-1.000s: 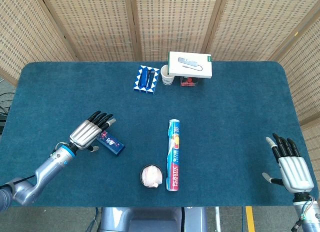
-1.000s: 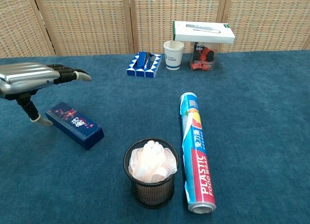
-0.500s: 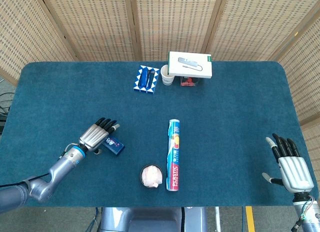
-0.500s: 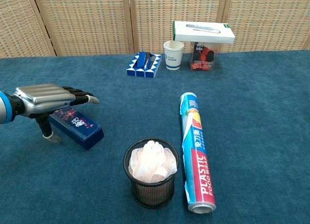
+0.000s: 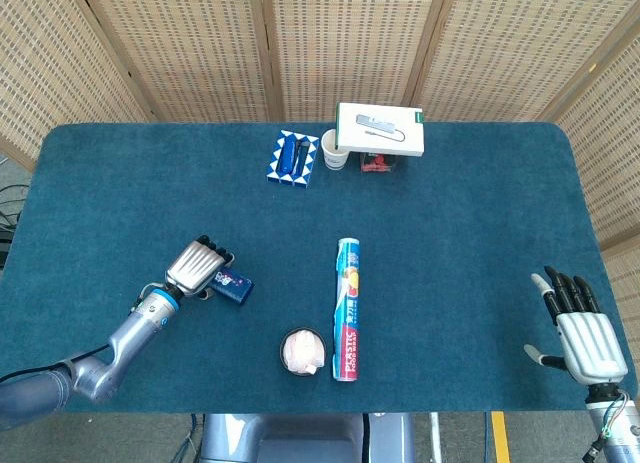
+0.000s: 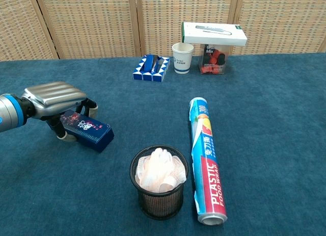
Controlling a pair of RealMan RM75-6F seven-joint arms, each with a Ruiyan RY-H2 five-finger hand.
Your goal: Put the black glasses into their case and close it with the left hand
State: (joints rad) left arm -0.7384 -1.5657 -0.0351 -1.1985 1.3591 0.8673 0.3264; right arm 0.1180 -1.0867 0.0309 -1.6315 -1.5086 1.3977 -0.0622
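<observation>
On the table's [image 5: 120,183] near-left area, the dark blue box [image 6: 89,132], presumably the glasses case, lies flat with the left hand [image 6: 56,98] curled over its left end, fingers [image 6: 87,104] wrapped down the far side and thumb at the near side; the hand appears to grasp the box. Head view shows the same pairing: left hand [image 5: 197,266] over the box [image 5: 233,286], whose long axis runs diagonally from upper left toward lower right, its free end pointing at the mesh cup [image 6: 159,181]. Right hand [image 5: 582,335] rests well apart at the far right edge, fingers spread, holding nothing; the left hand is plainly the nearer one.

Black glasses cannot be identified with confidence in either view; the dark objects lying in the blue-and-white patterned tray [image 5: 293,158] at the back are too small to name. Whether the box is shut, and where its lid or hinge sits, cannot be told, since the hand covers one end. Plastic-wrap roll [image 5: 346,308] lies just right of the mesh cup, lengthwise toward the robot.
</observation>
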